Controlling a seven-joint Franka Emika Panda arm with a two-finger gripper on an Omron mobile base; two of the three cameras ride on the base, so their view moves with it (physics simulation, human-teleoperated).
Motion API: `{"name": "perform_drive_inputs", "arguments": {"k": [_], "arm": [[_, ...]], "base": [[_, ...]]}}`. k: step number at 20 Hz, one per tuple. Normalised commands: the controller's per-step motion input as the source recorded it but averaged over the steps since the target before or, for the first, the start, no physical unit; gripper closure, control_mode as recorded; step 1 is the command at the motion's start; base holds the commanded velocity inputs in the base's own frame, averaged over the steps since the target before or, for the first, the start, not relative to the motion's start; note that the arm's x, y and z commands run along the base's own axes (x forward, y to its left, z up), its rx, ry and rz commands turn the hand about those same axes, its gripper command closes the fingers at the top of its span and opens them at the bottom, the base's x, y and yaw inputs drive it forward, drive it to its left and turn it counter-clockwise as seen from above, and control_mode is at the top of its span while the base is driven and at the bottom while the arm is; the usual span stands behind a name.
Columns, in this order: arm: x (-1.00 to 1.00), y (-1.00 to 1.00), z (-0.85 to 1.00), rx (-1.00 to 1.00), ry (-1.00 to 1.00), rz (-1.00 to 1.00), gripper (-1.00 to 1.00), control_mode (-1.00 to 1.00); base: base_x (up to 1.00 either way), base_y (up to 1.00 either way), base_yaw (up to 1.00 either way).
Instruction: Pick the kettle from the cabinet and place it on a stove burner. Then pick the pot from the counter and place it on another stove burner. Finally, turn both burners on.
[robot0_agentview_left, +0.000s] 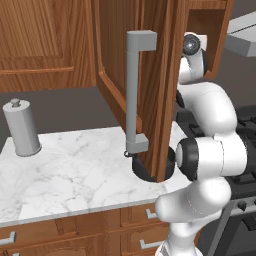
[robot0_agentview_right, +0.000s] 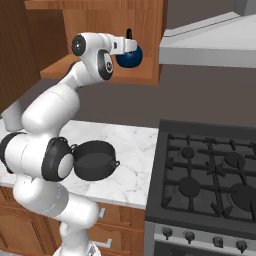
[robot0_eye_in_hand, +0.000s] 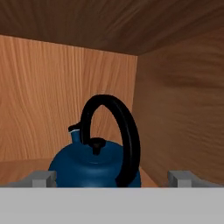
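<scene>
Kettle (robot0_eye_in_hand: 94, 164): small, round, glossy blue, sitting upright on the cabinet (robot0_agentview_left: 160, 75) shelf, near the front; black lid knob up top, short spout pointing back and to the left.
Gripper (robot0_eye_in_hand: 111, 178): wide open, nothing held; grey fingertips flank the kettle body low on either side, not touching yet as far as the hand view shows.
Handling: prob. light if empty; rigid shell, so no give under squeeze. Glossy curved body looks slippery, jaws could slide off the bulge.
Grasp pt: thin black arched handle rises over the lid, at an angle to the hand cam, leaning right. Best bet is the arch crown or the upright near side; narrow and stiff, so a firm pinch should lock. Risk: kettle swings under the handle once lifted.
Cabinet interior: plain brown wood, side wall close on the kettle's right, ceiling low overhead; little room to lift before pulling out.
Door: panelled, swung open toward the robot, long grey bar handle (robot0_agentview_left: 135, 92) facing the left base cam; arm passes just beside its edge.
Pot (robot0_agentview_right: 95, 160): dark, wide, loop handles, on the white marble table (robot0_agentview_left: 65, 170), close by the robot's elbow.
Stove burners (robot0_agentview_right: 190, 186): black grates, bare, right of the table; knobs in a row along the front.
Canister (robot0_agentview_left: 21, 127): tall, grey, at the table's far left, well apart.
Stage: first pick not yet made.
</scene>
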Motion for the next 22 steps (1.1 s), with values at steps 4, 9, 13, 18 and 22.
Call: {"name": "perform_drive_inputs", "arguments": {"k": [4,9,13,18,22], "arm": [[0.16,-0.15,0.02,0.0,0.0,0.0,-1.0,-1.0],[0.23,0.0,0.01,0.0,0.0,0.0,-1.0,-1.0],[0.17,-0.03,0.01,0.0,0.0,0.0,-1.0,-1.0],[0.08,-0.1,0.0,0.0,0.0,0.0,-1.0,-1.0],[0.07,-0.04,0.0,0.0,0.0,0.0,-1.0,-1.0]], "base": [[0.0,0.0,0.0],[0.0,0.0,0.0],[0.0,0.0,0.0],[0.0,0.0,0.0],[0.0,0.0,0.0]]}}
